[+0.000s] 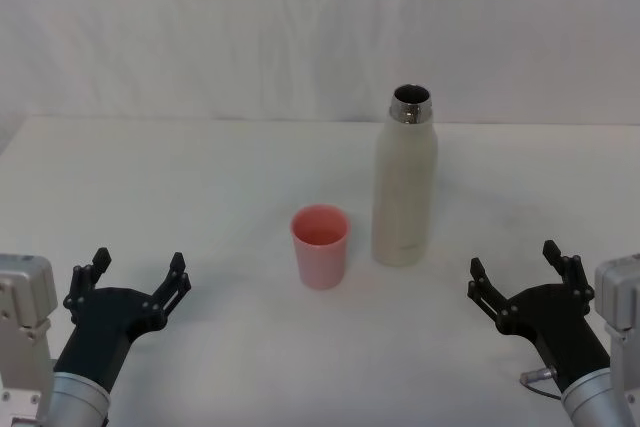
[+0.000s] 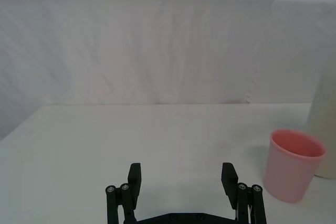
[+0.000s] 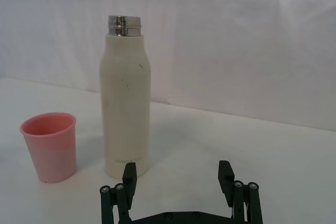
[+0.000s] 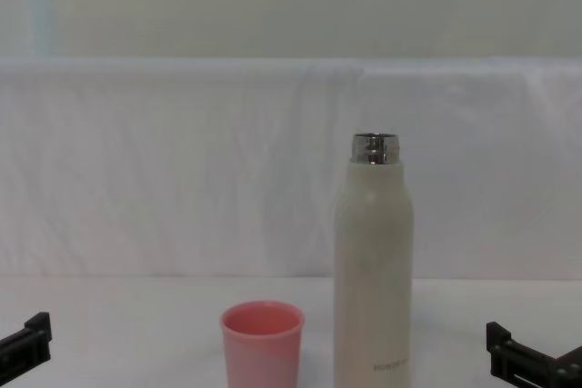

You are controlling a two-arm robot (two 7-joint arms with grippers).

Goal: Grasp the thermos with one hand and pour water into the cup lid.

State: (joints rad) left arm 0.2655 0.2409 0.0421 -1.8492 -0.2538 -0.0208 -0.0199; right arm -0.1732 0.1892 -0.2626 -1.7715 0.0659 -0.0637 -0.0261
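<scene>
Plainly, the right gripper (image 1: pixel 515 285) is the nearer one: the thermos (image 1: pixel 405 190) stands upright ahead of it and a little toward the robot's left, long axis vertical, steel neck uncapped, with bare table (image 1: pixel 180 177) between them. Its jaws are spread wide and hold nothing, the arm low and pointing forward. The cup lid (image 1: pixel 320 245) sits just beside the thermos on the far side from this gripper, mouth up, apart from it. The left gripper (image 1: pixel 135 287) rests low, equally wide open and empty, well apart from both.
</scene>
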